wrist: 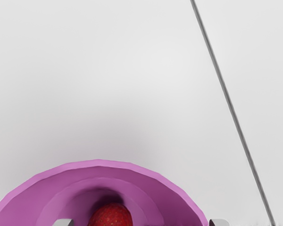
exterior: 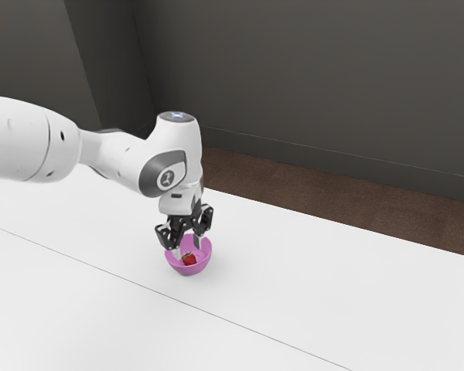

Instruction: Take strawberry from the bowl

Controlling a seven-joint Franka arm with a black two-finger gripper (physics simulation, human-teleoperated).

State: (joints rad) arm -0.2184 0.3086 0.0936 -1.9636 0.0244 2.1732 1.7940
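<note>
Strawberry [exterior: 189,260] in a pinkish-purple bowl, robot gripper [exterior: 189,249] spread above it

The red strawberry sits inside the round bowl [exterior: 189,270], low down near its bottom. The black gripper points down over the bowl, its two fingers standing well apart with nothing pinched between them. In the wrist view, the berry lies nearer one fingertip than the other. The bowl rests on a white table [exterior: 332,270], near a thin dark line [wrist: 233,110] across the tabletop. A white robot arm [exterior: 104,158] reaches in from the exterior view's left. Beyond the table are a brown floor [exterior: 294,185] and a dark gray wall [exterior: 317,77].
</note>
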